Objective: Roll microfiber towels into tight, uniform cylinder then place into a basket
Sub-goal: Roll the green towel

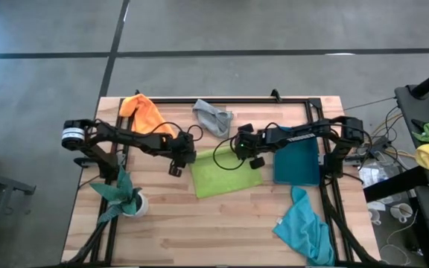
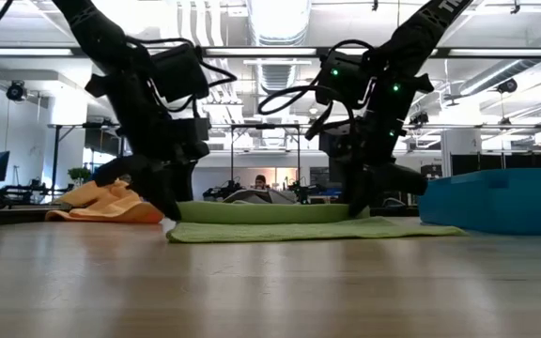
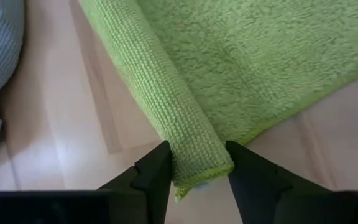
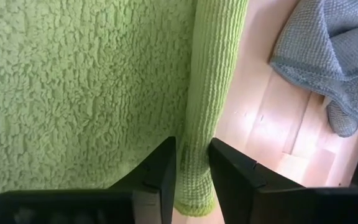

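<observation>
Towels are soft, light and limp. The lime towel [image 1: 224,173] lies mid-table, its far edge already turned into a thin roll [image 3: 169,99]. Best hold looks to be the roll's two ends, which is where both arms are: left gripper [image 3: 194,177] pinches one end, right gripper [image 4: 191,171] the other, jaws narrowed around it. The orange [image 1: 146,113], grey [image 1: 213,116] and turquoise [image 1: 304,223] towels lie crumpled apart; the basket [image 1: 297,161] sits just beside the lime towel. The bare wood table [image 1: 199,231] looks smooth, so the nap may slide; an open workshop lies behind.

Apart from the brand name on the right arm, no legible txt, labels, brands or nos. anywhere in views.
</observation>
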### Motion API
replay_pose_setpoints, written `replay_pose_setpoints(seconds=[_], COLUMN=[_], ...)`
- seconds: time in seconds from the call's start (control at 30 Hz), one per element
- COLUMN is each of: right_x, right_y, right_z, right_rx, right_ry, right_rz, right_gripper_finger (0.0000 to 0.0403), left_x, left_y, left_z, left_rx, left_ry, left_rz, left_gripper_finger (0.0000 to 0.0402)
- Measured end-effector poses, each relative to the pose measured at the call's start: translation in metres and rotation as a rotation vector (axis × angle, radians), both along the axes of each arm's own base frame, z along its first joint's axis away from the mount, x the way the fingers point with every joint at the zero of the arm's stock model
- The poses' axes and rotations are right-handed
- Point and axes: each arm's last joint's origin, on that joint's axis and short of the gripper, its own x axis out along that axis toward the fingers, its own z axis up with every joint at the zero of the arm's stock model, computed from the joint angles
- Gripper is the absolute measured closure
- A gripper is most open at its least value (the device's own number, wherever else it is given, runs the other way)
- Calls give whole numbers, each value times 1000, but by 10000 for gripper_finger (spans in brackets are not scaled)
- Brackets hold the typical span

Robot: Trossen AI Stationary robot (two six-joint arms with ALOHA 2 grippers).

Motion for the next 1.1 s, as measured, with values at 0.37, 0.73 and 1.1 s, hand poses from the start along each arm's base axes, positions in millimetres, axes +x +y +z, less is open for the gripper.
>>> replay_pose_setpoints(seconds=[0.37,0.73,1.1], right_x=[-6,-11,5], right_y=[3,8,-20], right_z=[11,10,41], right_rx=[35,159,126], right_ry=[-2,36,-102], right_rz=[-13,14,-57], right_gripper_finger=[311,310,324], left_x=[0,-1,0], left_y=[-9,-14,-23], left_z=[6,6,5], left_rx=[-9,-11,-11], left_ry=[-1,5,5], left_rz=[-16,-26,-61], left_gripper_finger=[267,267,267])
